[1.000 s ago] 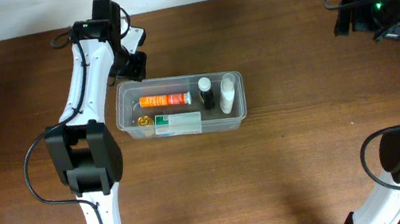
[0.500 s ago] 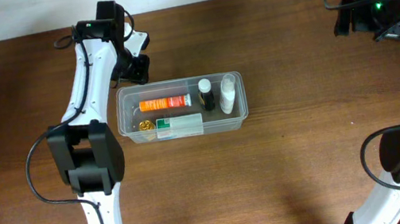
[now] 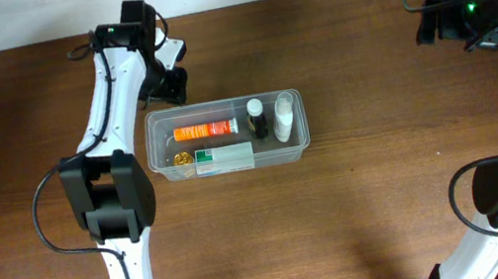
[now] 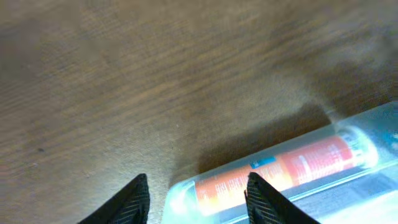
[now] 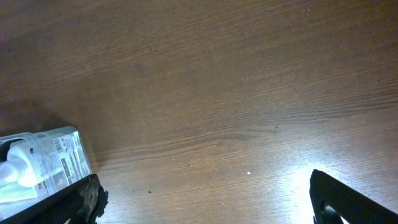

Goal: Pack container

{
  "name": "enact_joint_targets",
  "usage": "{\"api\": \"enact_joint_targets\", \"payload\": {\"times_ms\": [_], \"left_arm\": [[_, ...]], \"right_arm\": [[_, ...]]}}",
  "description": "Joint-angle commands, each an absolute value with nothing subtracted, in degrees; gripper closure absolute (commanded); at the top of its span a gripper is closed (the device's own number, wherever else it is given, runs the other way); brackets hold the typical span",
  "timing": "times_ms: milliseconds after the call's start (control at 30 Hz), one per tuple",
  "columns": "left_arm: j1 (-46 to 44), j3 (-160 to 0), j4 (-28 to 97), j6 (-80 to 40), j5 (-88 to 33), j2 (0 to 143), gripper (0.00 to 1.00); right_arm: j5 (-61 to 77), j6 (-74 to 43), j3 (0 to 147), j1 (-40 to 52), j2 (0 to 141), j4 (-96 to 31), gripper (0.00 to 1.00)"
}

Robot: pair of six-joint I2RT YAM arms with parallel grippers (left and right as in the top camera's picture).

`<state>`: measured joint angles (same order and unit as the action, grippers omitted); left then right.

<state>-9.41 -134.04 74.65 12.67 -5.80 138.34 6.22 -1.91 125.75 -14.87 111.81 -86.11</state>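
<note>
Left gripper [image 3: 171,80] released: fingers [image 4: 138,199] apart, nothing clamped between them. It hangs just beyond the far-left corner of the container [image 3: 301,149], not touching it from overhead. In the left wrist view that rounded corner [image 4: 180,199] shows low between the two fingertips, blurred, with bare wood ahead.

Right gripper [image 3: 432,27] released too, jaws spread wide, holding nothing. It sits by the far-right corner of the tabletop [image 3: 387,188], well apart from the container. Right wrist view: fingertips at the bottom corners of the frame [image 5: 204,186], bare wood between them, the container's right end [image 5: 62,155] at the left edge.

Container rests flat on the tabletop, left of the middle and nearer the far edge than the near one, long side running left to right. Clear plastic, rounded corners, no lid on it.

Inside:
- orange tube [image 3: 205,127] lying along the far wall, left half; also seen through the wall in the left wrist view [image 4: 280,171]
- white-and-green carton [image 3: 224,156] lying along the near wall
- small gold item [image 3: 181,156] just left of the carton, too small to identify
- dark bottle [image 3: 257,118] with a white cap, right of the tube
- white bottle [image 3: 283,117] at the right end, just beside the dark bottle; also visible in the right wrist view [image 5: 15,165]
</note>
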Motion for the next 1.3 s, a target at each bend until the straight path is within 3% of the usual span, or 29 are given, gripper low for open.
{"api": "enact_joint_targets", "payload": {"times_ms": [0,133,200,300,633,867,1067,1267], "left_arm": [[-8.5,-143.3,77.3,12.3,-6.2,137.9,0.42],[-7.1,-156.8,86.0,11.4,-6.2,137.8,0.09],[-6.2,-163.5,91.5,10.5,-6.2,137.8,0.01],[-4.8,-171.1,96.7,9.3,-6.1,137.6,0.0],[-5.0,-167.7,96.7,3.9,-4.0,121.6,0.01],[-5.3,-147.0,96.7,3.7,2.1,106.5,0.01],[-5.2,-126.2,96.0,-3.4,9.6,94.1,0.01],[-5.2,-108.1,90.3,-5.5,10.1,79.4,0.01]], "right_arm": [[5.7,-2.2,126.6,-15.1,111.4,-86.1,0.02],[5.7,-2.2,126.6,-15.1,111.4,-86.1,0.02],[5.7,-2.2,126.6,-15.1,111.4,-86.1,0.02],[5.7,-2.2,126.6,-15.1,111.4,-86.1,0.02],[5.7,-2.2,126.6,-15.1,111.4,-86.1,0.02],[5.7,-2.2,126.6,-15.1,111.4,-86.1,0.02],[5.7,-2.2,126.6,-15.1,111.4,-86.1,0.02],[5.7,-2.2,126.6,-15.1,111.4,-86.1,0.02]]}}
